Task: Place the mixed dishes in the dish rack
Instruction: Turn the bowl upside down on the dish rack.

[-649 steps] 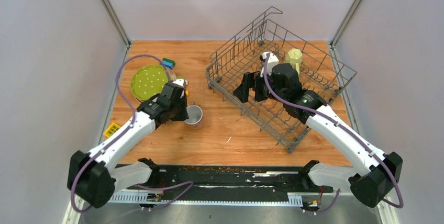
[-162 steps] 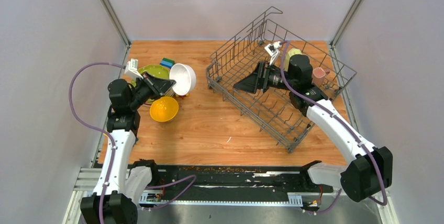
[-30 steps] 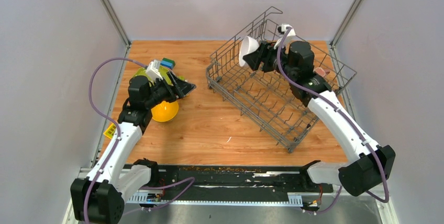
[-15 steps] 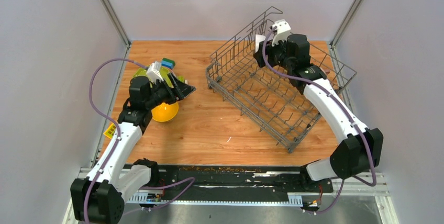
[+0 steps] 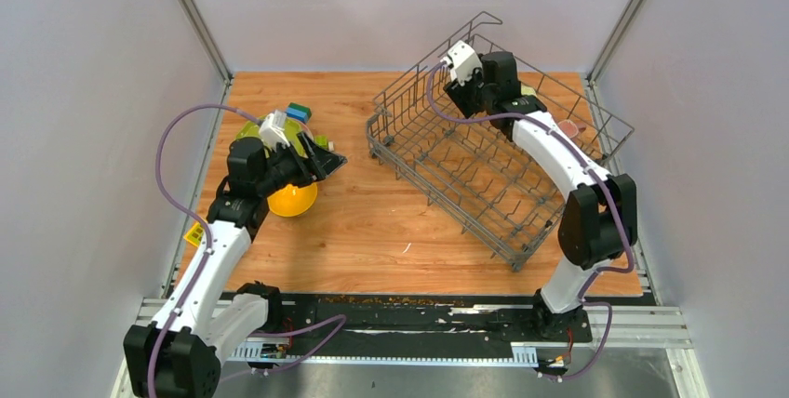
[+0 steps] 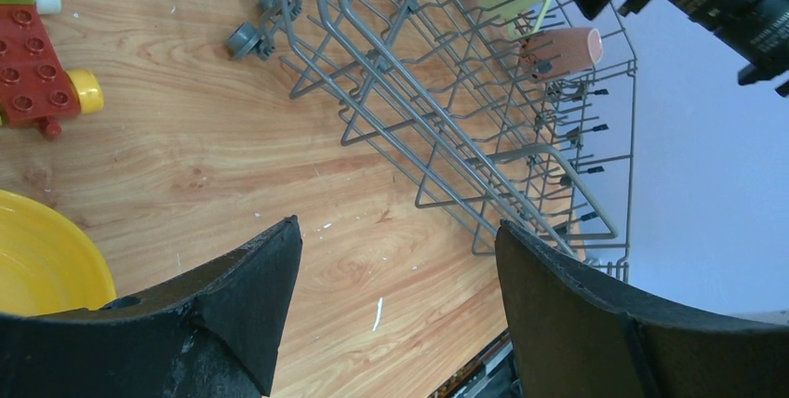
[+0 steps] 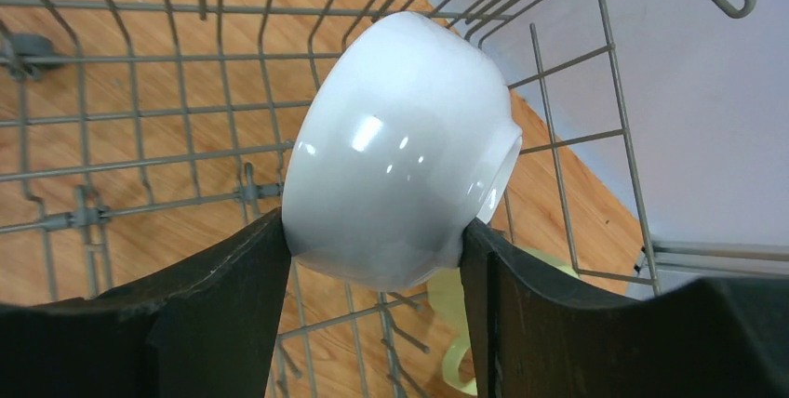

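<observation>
Hardly shifted since half a second ago, the left fingers (image 6: 398, 240) hang spread and empty over the yellow bowl (image 6: 42, 254) on the tabletop (image 6: 205, 138). The right arm has folded tighter toward the far corner of the dish rack (image 5: 443, 199). Its right fingers (image 7: 374, 226) clamp the white bowl (image 7: 400, 138) by its glazed sides, above the wires. That slick grip could slide, and a drop here would likely strike the rack's wires below. From above, the wrist hides the bowl and its height over the tines is unclear. The left arm covers most of the lime-green plate (image 5: 247, 128).
</observation>
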